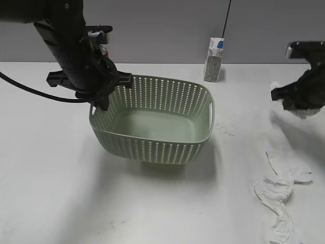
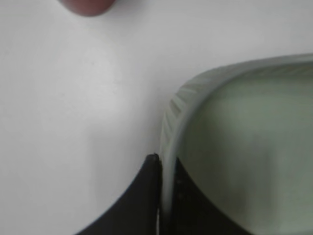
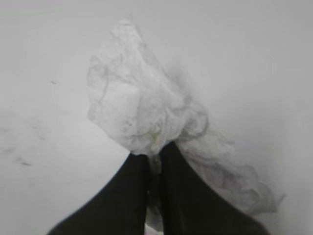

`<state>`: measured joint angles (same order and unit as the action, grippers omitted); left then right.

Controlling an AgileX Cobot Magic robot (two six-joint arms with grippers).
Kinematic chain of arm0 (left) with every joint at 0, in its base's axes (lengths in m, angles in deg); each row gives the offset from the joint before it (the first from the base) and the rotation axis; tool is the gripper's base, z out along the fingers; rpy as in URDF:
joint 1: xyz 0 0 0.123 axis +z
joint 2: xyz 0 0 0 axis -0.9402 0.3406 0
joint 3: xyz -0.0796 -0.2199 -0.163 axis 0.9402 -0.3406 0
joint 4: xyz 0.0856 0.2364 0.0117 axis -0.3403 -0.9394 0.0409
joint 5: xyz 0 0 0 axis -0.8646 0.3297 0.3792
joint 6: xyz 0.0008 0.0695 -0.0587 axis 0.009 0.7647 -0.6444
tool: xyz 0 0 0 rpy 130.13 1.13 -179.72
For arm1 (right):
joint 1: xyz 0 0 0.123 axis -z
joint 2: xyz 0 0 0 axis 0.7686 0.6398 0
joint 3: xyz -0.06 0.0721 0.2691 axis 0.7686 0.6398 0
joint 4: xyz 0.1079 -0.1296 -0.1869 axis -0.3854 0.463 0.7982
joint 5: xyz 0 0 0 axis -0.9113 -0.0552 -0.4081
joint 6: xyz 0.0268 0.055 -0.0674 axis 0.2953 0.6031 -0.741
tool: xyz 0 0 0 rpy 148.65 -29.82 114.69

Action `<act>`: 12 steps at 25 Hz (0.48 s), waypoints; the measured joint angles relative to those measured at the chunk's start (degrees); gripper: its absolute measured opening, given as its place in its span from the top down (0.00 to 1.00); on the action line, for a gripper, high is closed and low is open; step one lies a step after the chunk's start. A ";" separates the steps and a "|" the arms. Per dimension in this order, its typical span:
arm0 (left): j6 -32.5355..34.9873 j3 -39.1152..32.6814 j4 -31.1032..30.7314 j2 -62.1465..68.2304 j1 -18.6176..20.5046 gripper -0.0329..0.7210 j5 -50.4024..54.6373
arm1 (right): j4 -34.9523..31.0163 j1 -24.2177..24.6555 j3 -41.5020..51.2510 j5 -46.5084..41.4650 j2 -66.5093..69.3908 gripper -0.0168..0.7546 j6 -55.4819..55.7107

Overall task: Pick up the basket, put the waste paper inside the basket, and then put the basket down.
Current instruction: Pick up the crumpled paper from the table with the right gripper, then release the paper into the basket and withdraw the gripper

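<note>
The pale green slotted basket (image 1: 157, 122) hangs tilted above the table, its left side raised. My left gripper (image 1: 101, 99) is shut on its left rim; the left wrist view shows the rim (image 2: 168, 161) pinched between the two black fingers (image 2: 166, 169). The basket is empty inside. My right gripper (image 1: 299, 104) at the far right is shut on a crumpled white piece of waste paper (image 3: 142, 110), held above the table. More waste paper (image 1: 279, 190) lies on the table at the front right.
A small upright white-and-blue carton (image 1: 214, 59) stands behind the basket near the back wall. A reddish round object (image 2: 88, 6) shows at the top of the left wrist view. A black cable hangs from my left arm at the left edge.
</note>
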<state>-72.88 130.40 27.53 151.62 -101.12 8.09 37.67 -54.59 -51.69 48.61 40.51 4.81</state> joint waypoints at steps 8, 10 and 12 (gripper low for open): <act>-1.03 0.00 0.06 0.00 0.00 0.96 -0.94 | -14.91 -16.99 -3.42 -1.68 -17.14 0.95 -14.54; -1.09 0.00 0.11 0.00 0.00 0.96 -1.19 | -16.68 -22.38 -4.45 -1.37 -17.01 0.95 -15.30; -1.09 0.00 0.18 0.00 0.00 0.96 -1.33 | -17.30 -26.13 -4.59 -0.54 -15.47 0.95 -15.52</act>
<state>-73.96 130.40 27.70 151.62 -101.12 6.77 20.37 -80.73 -56.28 48.07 25.04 -10.70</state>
